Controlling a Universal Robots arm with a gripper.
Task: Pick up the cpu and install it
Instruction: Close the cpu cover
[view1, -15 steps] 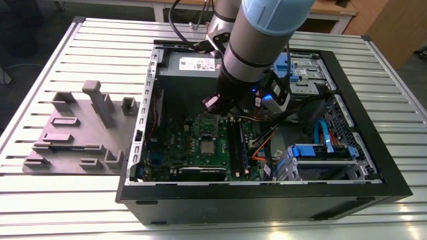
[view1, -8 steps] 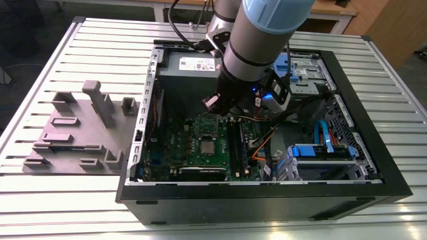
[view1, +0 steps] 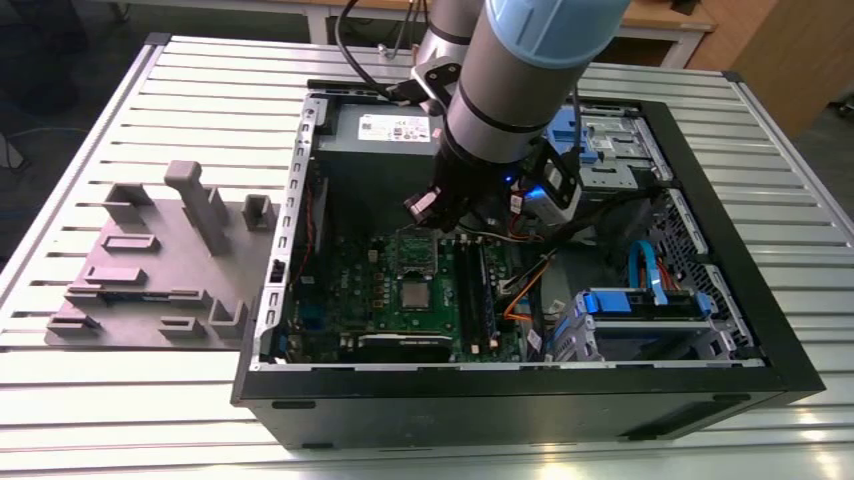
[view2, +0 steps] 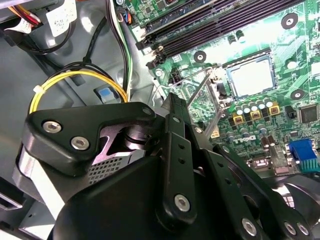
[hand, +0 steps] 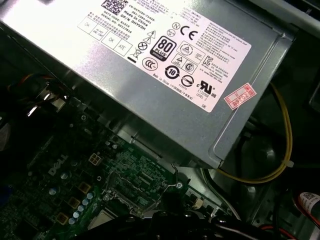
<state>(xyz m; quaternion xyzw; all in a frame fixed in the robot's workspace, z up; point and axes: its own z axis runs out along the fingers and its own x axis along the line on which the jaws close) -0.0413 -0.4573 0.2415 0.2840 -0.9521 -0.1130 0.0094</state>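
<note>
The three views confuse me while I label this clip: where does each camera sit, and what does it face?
Exterior view: off the arm, above, facing the open computer case; the arm reaches in.
Second wrist view: on the arm, facing the motherboard and cpu, past the gripper's black links.
First wrist view: on the arm, facing the power supply.
Both wrist views share the motherboard.

silvery square cpu lies flat in the motherboard socket.
</note>
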